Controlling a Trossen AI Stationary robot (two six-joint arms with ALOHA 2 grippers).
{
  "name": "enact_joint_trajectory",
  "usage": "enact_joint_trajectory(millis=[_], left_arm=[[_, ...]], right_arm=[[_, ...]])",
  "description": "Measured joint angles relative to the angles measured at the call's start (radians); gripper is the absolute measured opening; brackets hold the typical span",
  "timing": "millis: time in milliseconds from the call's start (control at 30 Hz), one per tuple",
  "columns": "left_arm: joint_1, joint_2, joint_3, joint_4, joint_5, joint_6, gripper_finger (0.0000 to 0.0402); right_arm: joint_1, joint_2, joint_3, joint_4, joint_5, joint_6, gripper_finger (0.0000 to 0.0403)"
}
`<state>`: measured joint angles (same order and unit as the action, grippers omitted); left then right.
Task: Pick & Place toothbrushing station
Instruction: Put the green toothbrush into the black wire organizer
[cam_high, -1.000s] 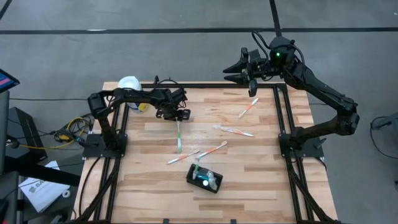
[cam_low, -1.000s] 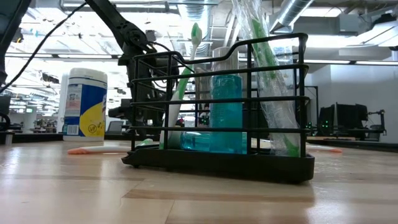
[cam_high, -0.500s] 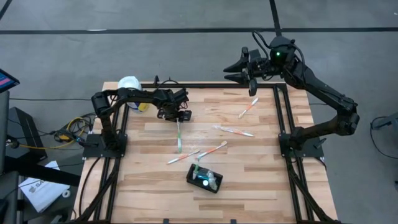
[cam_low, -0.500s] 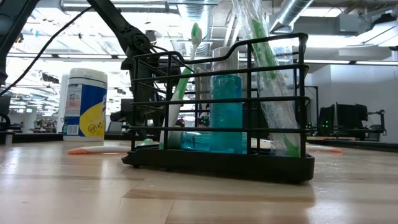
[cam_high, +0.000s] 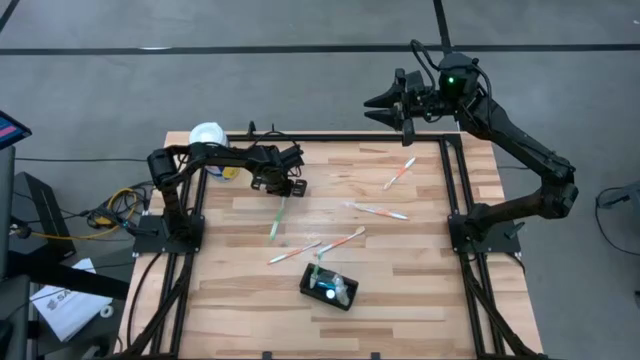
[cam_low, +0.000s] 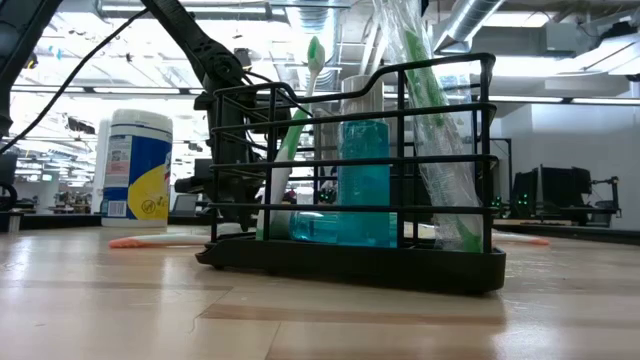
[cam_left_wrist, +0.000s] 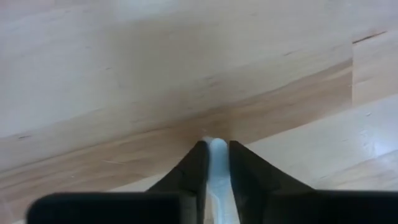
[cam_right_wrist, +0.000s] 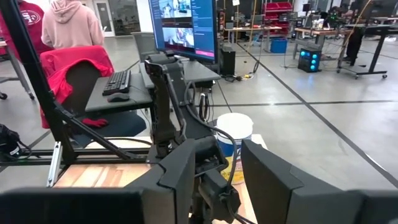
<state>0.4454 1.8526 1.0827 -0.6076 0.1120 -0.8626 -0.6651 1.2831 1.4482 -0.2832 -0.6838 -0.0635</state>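
The left gripper (cam_high: 287, 187) has its jaws pinching a green brush (cam_high: 277, 217) by the handle end, low on the surface (cam_high: 420, 290). Next it must lift it and carry it to the station (cam_high: 329, 287), near the front edge. Earlier the brush lay straighter; now it slants. The right gripper (cam_high: 385, 101) waits beyond the far edge, jaws spread and empty.

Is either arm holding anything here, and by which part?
The left gripper is shut on the green-and-white toothbrush, its fingers pinching the white handle end. The right gripper holds nothing, raised beyond the table's far edge.
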Motion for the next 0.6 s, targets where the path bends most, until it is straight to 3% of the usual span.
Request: enact_joint_trajectory(millis=[100,233,467,600], left_arm=[[-0.002,0.002,-0.001,0.008,0.045,0.018,0.0016],[-0.005,0.002,-0.004,0.034,0.063,0.028,0.0011],[-0.009,-0.049,-0.005,0.124,0.018,0.028,0.0008],[-0.009,-0.138,-0.004,0.179,-0.017,0.023,0.0008]], right_arm=[[0.0,0.0,0.0,0.0,0.0,0.0,0.0122],[0.0,0.0,0.0,0.001,0.0,0.0,0.0122],[0.0,0.0,0.0,0.002,0.0,0.0,0.0122],[0.0,0.0,0.0,0.015,0.0,0.0,0.0122]])
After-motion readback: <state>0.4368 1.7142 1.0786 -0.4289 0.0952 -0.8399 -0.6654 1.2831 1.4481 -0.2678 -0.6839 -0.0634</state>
